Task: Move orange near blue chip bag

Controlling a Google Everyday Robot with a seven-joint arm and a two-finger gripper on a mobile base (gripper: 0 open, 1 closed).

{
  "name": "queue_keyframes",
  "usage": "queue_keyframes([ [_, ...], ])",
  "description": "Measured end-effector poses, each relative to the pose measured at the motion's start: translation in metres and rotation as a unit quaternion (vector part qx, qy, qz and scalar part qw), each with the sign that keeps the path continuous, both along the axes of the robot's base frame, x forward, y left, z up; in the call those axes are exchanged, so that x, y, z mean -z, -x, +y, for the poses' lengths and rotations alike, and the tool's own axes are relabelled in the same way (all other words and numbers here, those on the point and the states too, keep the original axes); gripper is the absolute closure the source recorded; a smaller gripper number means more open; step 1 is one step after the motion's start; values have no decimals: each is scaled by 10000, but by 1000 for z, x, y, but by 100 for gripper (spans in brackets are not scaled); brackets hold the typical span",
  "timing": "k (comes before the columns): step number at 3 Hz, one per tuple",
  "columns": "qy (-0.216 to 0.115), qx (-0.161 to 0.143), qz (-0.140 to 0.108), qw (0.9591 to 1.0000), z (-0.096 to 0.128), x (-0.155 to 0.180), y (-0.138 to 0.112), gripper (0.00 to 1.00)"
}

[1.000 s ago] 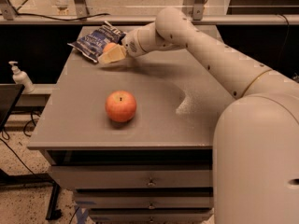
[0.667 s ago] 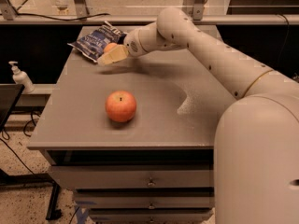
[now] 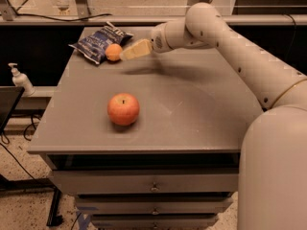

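Note:
The small orange [image 3: 113, 52] rests on the grey table [image 3: 192, 109] at the back left, touching the right edge of the crinkled blue chip bag [image 3: 97, 42]. My gripper [image 3: 124, 54] is just to the right of the orange, low over the table, with its pale fingers [image 3: 137, 49] pointing at the fruit. It is open and holds nothing. The arm reaches in from the right across the back of the table.
A larger red-orange apple [image 3: 123, 109] sits near the middle front of the table. A soap dispenser bottle [image 3: 20, 78] stands off the table's left side. Drawers [image 3: 153, 186] are below the front edge. A rail runs behind the table.
The orange, partly hidden behind my gripper before, now shows on the table beside the chip bag. My gripper has drawn back slightly to the right.

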State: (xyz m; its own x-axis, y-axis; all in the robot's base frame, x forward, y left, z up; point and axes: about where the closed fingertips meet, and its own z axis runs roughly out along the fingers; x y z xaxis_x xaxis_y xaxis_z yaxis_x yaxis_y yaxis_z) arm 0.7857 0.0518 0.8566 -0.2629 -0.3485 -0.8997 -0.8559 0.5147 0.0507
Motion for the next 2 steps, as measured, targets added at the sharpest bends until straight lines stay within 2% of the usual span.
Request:
queue_keyframes([
  [1,-103,429,-129,9989,-76,-14,-5,0],
  [2,-114,505,-143,9986,-89,-16,-6,0],
])
